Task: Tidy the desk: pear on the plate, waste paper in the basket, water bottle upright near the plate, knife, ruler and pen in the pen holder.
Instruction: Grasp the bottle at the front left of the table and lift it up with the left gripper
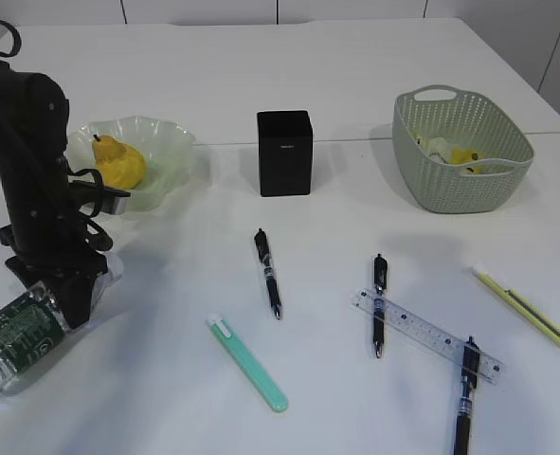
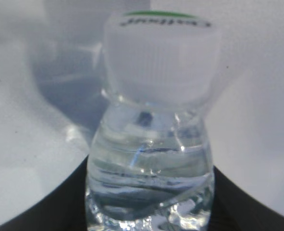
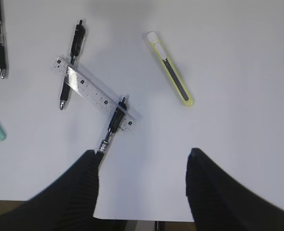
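- White counter [image 1: 355,76] carries all items; exterior view looks down at a slant.
- Water bottle [image 1: 19,334] lies on its side at the near left edge, dark green label up. Left wrist view shows its white cap [image 2: 161,55] and clear neck between the two dark fingers.
- Left gripper [image 1: 66,289] is down over the bottle's cap end; its jaws sit either side of the neck, partly open. Firm grip or not: cannot tell.
- Pear [image 1: 118,161] sits in the plate [image 1: 171,142], far left, beside the left arm.
- Pen holder [image 1: 284,152], black, stands upright at far centre.
- Basket [image 1: 460,147] at far right holds white and yellow scraps.
- Ruler [image 1: 426,334] lies slantwise at near right, over one black pen [image 1: 379,303] and touching a second pen [image 1: 465,393].
- Third black pen [image 1: 268,272] lies apart, near centre.
- Mint-green knife [image 1: 247,362] lies near centre; yellow knife [image 1: 521,305] at far-right near edge.
- Right gripper [image 3: 142,159] hangs above the counter with its jaws wide apart and nothing in them, near the ruler's end.
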You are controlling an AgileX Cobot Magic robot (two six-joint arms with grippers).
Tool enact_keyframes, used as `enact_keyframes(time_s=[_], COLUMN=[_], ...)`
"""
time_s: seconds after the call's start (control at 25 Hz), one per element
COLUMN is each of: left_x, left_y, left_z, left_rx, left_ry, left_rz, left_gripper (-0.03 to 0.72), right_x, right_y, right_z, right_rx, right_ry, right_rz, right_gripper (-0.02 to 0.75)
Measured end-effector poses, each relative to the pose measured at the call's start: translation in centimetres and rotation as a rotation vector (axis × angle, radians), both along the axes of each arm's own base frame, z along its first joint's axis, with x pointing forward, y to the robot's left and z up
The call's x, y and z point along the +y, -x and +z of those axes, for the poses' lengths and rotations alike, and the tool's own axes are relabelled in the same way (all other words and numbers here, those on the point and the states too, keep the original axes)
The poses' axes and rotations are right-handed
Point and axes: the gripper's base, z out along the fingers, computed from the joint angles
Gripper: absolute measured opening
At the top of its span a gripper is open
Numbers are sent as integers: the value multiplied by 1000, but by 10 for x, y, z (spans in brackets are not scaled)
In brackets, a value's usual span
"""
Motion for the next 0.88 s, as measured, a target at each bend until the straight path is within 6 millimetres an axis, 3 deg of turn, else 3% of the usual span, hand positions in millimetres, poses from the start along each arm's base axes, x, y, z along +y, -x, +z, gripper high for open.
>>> enact_keyframes(time_s=[0.44,0.56,0.88], left_x=[-3,-5,-5], left_y=[-1,-2,8], left_z=[4,17,76], left_rx=[-16,-74,-189], left_ry=[62,95,146], left_rz=[63,79,82], left_gripper=[358,358,357], right_x=[0,0,2], right_y=[0,0,0], right_z=[0,0,0], right_rx=[-1,-1,-1], right_ry=[2,-2,-15], right_rz=[5,5,6], right_gripper=[459,459,459])
